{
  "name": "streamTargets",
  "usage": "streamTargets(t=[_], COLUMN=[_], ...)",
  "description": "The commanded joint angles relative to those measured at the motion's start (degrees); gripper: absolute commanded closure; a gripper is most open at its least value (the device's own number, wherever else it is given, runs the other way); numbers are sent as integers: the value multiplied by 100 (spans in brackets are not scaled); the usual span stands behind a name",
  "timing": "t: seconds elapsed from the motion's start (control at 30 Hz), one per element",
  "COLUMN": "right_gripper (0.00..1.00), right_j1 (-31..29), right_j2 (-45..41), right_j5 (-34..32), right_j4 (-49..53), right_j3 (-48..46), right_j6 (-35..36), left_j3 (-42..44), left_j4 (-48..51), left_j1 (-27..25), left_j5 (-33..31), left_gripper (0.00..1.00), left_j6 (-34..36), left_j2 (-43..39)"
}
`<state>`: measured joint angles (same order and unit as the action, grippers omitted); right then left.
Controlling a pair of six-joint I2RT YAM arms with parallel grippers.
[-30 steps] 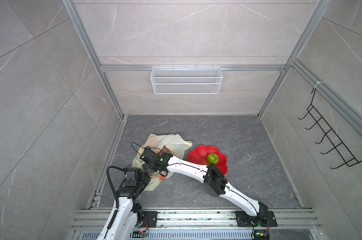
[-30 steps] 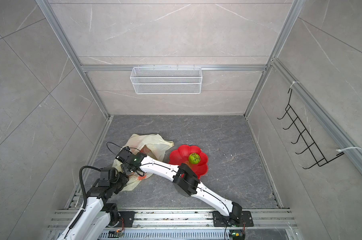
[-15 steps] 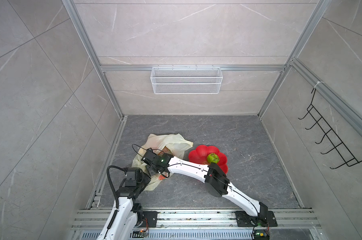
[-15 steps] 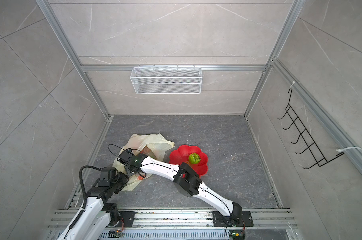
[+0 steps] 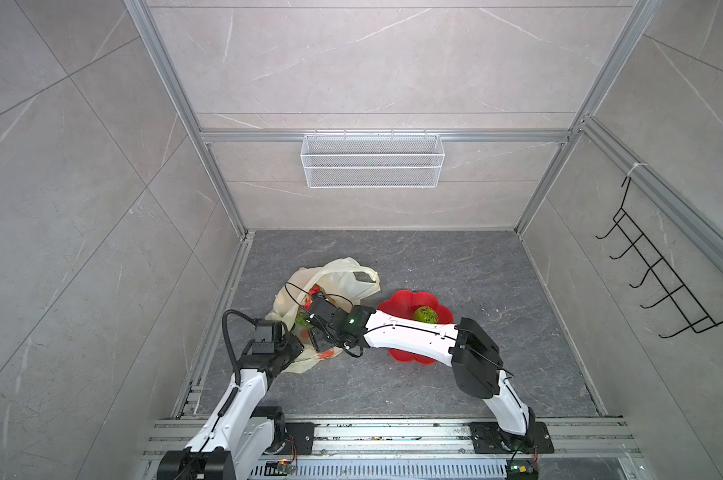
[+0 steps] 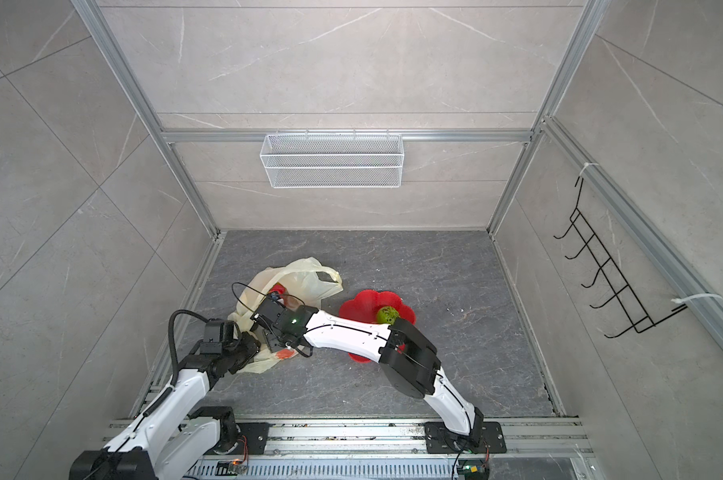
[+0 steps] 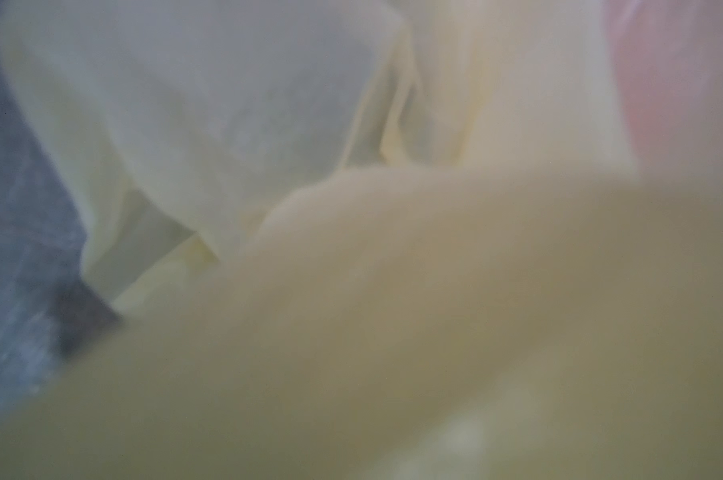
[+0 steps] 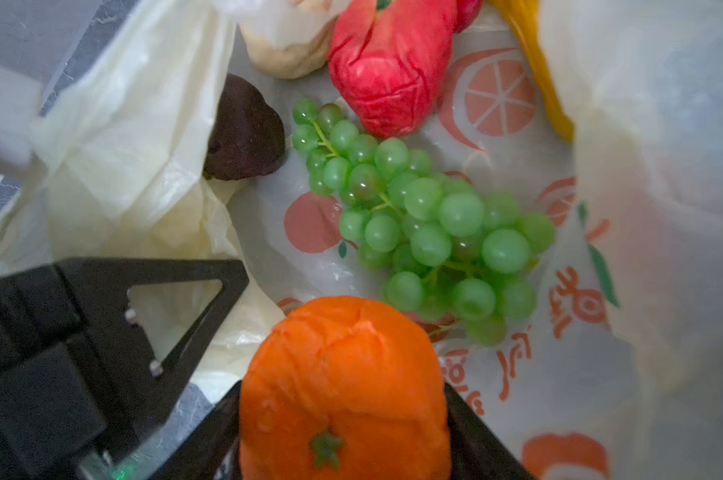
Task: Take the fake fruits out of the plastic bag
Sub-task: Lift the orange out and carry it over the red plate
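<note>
1. The left wrist view is a blur of pale plastic bag (image 7: 227, 104) pressed against the lens. In no view can we tell whether the left gripper (image 5: 292, 347), at the bag's near edge, is open or closed
2. In both top views the bag lies on the floor just left of the red plate (image 5: 399, 301). The right gripper (image 5: 310, 328) reaches into its mouth, jaws hidden under its own wrist
3. Compared with one second ago, the right elbow stands further right and the wrist slightly nearer the plate. The bag's mouth is more open; the plate lies unchanged
4. Only the right wrist view shows the jaws closed on the orange (image 8: 343, 395), with the grape bunch (image 8: 426, 224), a red fruit (image 8: 393, 62) and a banana (image 8: 538, 75), cut off at the edge, inside the bag
5. Only the top views show the green knobbly fruit (image 5: 426, 314) on the plate
</note>
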<state>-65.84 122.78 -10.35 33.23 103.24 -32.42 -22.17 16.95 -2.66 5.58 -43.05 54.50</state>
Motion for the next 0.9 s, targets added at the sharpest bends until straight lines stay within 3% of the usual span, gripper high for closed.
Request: streamTargets(t=[0.0, 0.23, 0.47, 0.67, 0.87], right_gripper=[33, 33, 33, 33, 33], right_j1=[104, 402, 1084, 1570, 1904], right_j2=[-657, -1917, -3151, -3576, -3198], right_j5=[-224, -471, -456, -443, -51], right_j4=[-338, -398, -227, 118, 272], right_j3=[-509, -1699, -2857, -3299, -3231], right_j6=[-110, -211, -357, -448, -592], left_j3=[-322, -367, -164, -28, -41], left_j4=[-553, -1052, -1445, -1896, -1940], left_j1=[52, 50, 25, 20, 26], left_j5=[250, 147, 173, 526, 567], left_gripper=[74, 81, 85, 86, 85], left_j6=[552, 1066, 1325, 1264, 1266], left_j2=[232, 209, 98, 240, 343])
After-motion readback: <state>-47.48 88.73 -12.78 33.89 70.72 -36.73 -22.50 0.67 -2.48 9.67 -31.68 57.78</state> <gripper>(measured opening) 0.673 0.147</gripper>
